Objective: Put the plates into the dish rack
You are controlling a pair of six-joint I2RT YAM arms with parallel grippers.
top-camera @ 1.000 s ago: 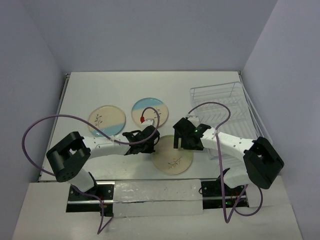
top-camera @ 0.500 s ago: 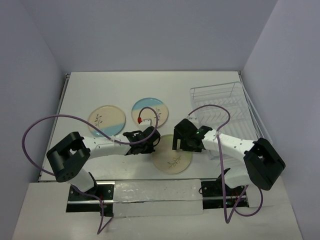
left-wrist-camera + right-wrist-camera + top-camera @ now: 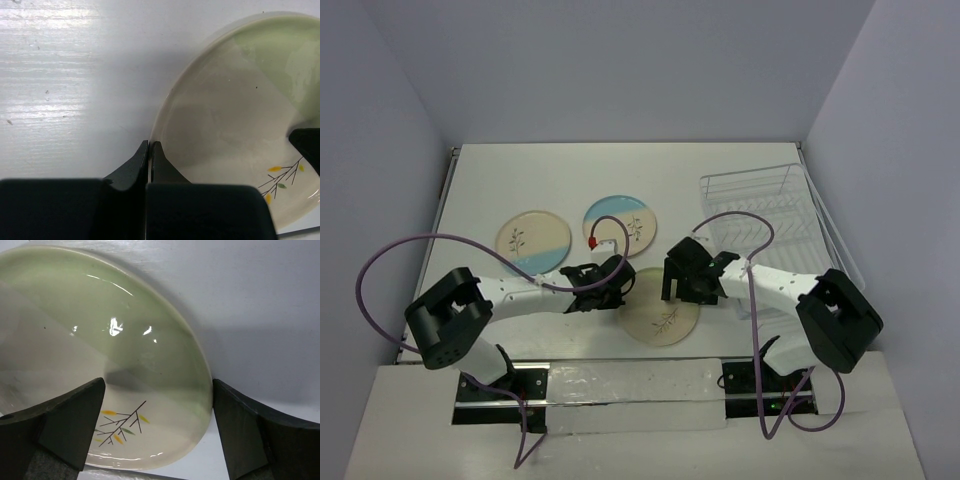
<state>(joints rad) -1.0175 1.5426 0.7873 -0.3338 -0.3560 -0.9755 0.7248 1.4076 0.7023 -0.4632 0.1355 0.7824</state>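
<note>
The pale green plate (image 3: 660,316) lies near the table's front, between my two grippers. My left gripper (image 3: 626,290) is shut, and its tips (image 3: 150,145) pinch the plate's left rim (image 3: 165,107) between them. My right gripper (image 3: 680,292) is open, with the plate's right rim (image 3: 202,385) between its two fingers (image 3: 75,415). Midway between them the right gripper (image 3: 159,407) is over the sprig motif. Two part-blue plates (image 3: 533,241) (image 3: 620,224) lie flat further back. The clear dish rack (image 3: 760,215) stands at the back right and holds no plates.
The right arm's purple cable (image 3: 740,225) loops over the front of the rack. The left arm's cable (image 3: 615,222) arches over the nearer blue plate. A raised strip (image 3: 620,385) runs along the front edge by the arm bases.
My right gripper has moved a little left and down onto the green plate's right rim. The left arm has moved slightly left with the left rim. The plate has shifted slightly.
</note>
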